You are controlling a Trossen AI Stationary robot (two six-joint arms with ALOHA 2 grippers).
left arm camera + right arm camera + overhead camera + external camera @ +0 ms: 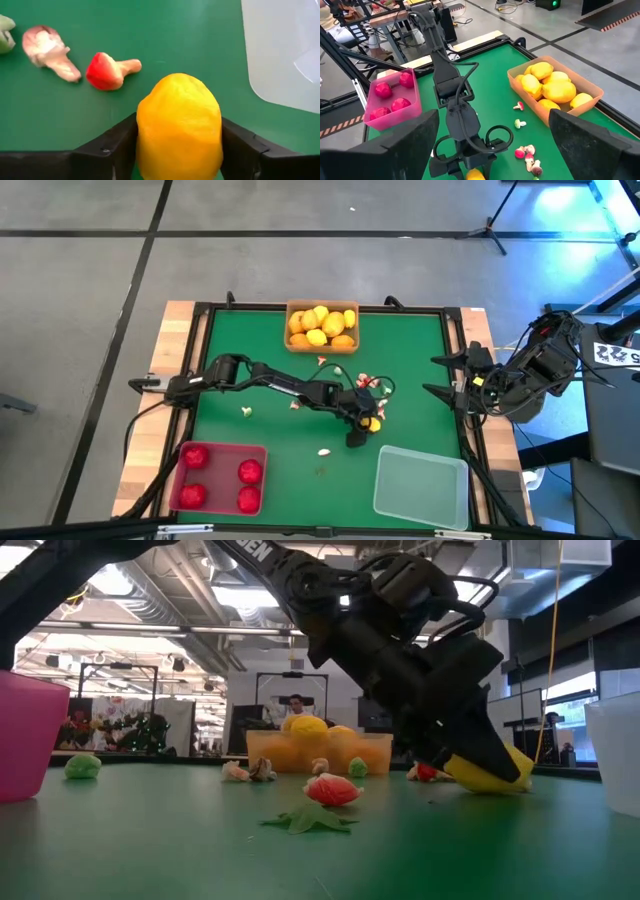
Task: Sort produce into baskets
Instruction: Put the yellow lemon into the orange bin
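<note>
A green bench (270, 350) fills the middle of the scene, with three baskets on it. The clear basket (421, 485) sits at the near right corner and looks empty. The red basket (218, 477) sits at the near left and holds four red round fruits. The orange basket (321, 326) sits at the far edge, centre, piled with yellow fruits.

The left arm reaches from the left edge across to the middle right of the bench. The left gripper (364, 427) points down at the surface, between the orange basket and the clear basket. Its jaws stand part-way open, one on each side of a yellow oval fruit (179, 125), right up against it; whether they press it firmly cannot be told. The fruit's long axis runs out ahead between the jaws, and its far tip shows past them, low over the bench.

The right gripper (490, 145) waits off the right edge, jaws wide apart and empty.

The left arm is far nearer the fruit. Judged by colour, it belongs in the orange basket, which lies farther away and a little left.

Small whitish-and-red bits (367, 382) lie scattered just beyond the left gripper.
</note>
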